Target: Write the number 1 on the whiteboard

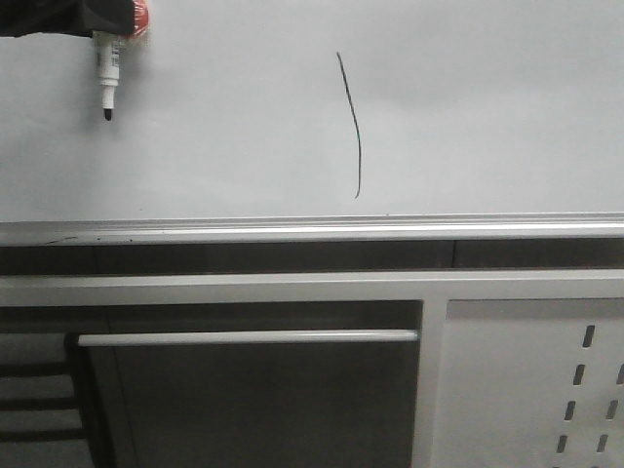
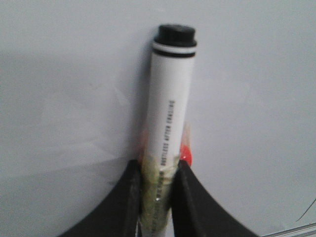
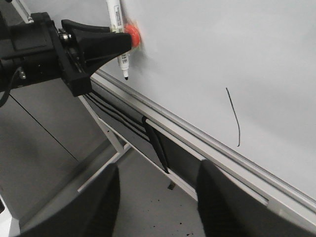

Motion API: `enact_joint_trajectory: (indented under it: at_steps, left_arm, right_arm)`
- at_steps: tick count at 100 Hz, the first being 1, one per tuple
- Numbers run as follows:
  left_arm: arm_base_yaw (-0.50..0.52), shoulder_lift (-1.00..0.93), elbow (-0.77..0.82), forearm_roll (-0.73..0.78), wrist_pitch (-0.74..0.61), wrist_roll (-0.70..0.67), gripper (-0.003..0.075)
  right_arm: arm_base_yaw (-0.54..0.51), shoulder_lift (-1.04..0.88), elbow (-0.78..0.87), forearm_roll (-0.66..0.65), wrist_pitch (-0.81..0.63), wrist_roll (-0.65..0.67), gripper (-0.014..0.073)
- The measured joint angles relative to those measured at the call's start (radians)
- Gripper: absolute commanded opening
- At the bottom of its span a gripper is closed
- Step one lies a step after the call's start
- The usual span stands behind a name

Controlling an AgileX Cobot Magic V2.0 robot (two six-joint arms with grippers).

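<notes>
The whiteboard (image 1: 487, 117) fills the upper front view, with its silver rail (image 1: 312, 230) below. The number 1 (image 1: 357, 127) is a thin black, slightly curved stroke near the board's middle; it also shows in the right wrist view (image 3: 234, 118). My left gripper (image 1: 105, 21) is at the board's top left, well left of the stroke, shut on a white marker pen (image 1: 108, 73) with its black tip pointing down. In the left wrist view the gripper (image 2: 157, 170) clamps the pen (image 2: 170, 108) around a taped part. My right gripper (image 3: 158, 182) is open and empty, off the board.
Below the rail are a horizontal metal bar (image 1: 244, 337) and a perforated grey panel (image 1: 531, 390) at the lower right. Black slats joined to an upright stand under the board's frame. A red piece (image 1: 141, 18) sits beside the left gripper.
</notes>
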Motion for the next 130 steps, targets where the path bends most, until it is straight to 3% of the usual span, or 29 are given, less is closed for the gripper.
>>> enact_joint_trajectory:
  at_steps: [31,55,87,114,130]
  left_arm:
    - [-0.006,0.046,0.000,0.020,0.002,-0.018,-0.0008]
    - [-0.006,0.046,0.000,0.021,0.002,-0.022,0.0150]
    - [-0.006,0.049,0.000,0.021,-0.002,-0.022,0.0248]
    - [-0.006,0.050,0.000,0.015,0.024,-0.024,0.0500]
    - [-0.004,0.009,0.000,0.017,0.113,-0.018,0.0504]
  right_arm:
    - [0.000,0.000,0.000,0.000,0.000,0.000,0.0321]
    - [0.000,0.000,0.000,0.000,0.000,0.000,0.0321]
    - [0.000,0.000,0.000,0.000,0.000,0.000,0.0321]
    - [0.000,0.000,0.000,0.000,0.002,0.000,0.0321]
    - [0.000,-0.009,0.000,0.000,0.021,0.000,0.0321]
